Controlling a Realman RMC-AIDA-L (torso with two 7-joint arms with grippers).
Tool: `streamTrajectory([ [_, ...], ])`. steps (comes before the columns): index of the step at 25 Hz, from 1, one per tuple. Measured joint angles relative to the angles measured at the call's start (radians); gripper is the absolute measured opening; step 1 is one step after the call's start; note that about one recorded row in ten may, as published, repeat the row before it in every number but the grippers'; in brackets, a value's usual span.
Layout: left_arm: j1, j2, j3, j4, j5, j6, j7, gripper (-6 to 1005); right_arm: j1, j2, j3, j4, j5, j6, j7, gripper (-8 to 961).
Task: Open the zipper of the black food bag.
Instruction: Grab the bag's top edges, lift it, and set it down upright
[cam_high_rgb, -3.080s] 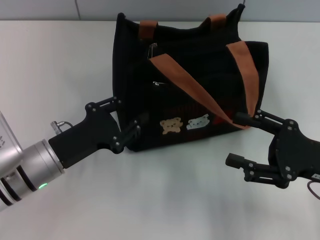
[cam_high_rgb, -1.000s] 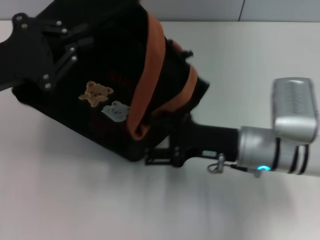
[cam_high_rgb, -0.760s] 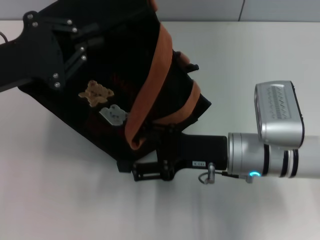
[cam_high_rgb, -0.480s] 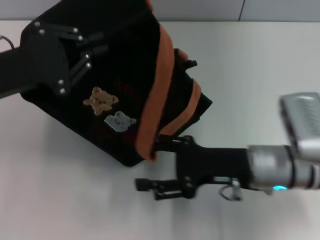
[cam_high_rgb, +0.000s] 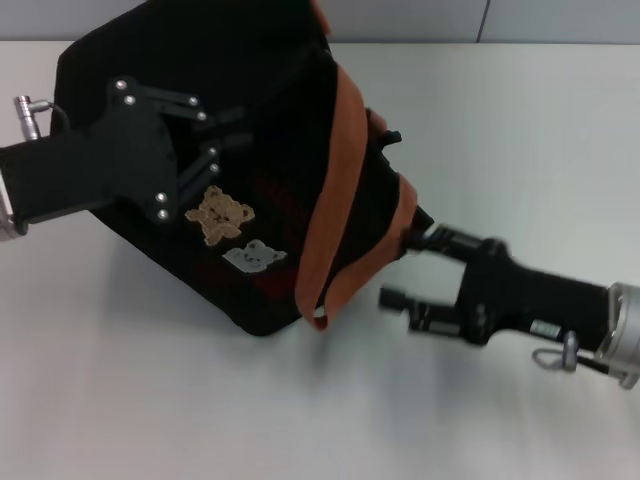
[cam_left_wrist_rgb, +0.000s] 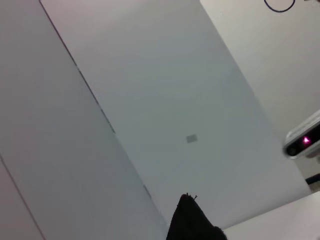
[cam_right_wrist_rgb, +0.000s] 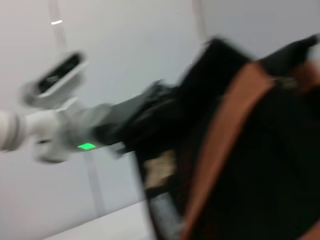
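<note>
Left hand (cam_high_rgb: 215, 140) pressed against the tilted black food bag (cam_high_rgb: 260, 110), grip unclear, right hand (cam_high_rgb: 415, 270) unclenched beside its handle (cam_high_rgb: 335, 220), bear patches (cam_high_rgb: 222, 213) without readable lettering

Left gripper (cam_high_rgb: 215, 135) nearly closed, raised; right gripper (cam_high_rgb: 405, 270) low, fingers parted.
</note>
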Motion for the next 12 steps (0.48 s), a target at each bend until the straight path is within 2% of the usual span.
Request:
streamTrajectory([
  [3, -0.008, 0.0, 0.018, -0.017, 0.001, 0.001, 0.001, 95, -0.021, 0.001, 0.083, 0.007, 0.034, 0.021, -0.031, 826],
  [7, -0.021, -0.002, 0.038, -0.054, 0.001, 0.001, 0.019, 95, -0.036, 0.003, 0.136, 0.044, 0.123, 0.025, -0.107, 826],
  [12, -0.04, -0.004, 0.043, -0.101, 0.001, -0.001, 0.053, 95, -0.008, 0.007, 0.157, 0.2, 0.289, 0.089, -0.322, 826],
])
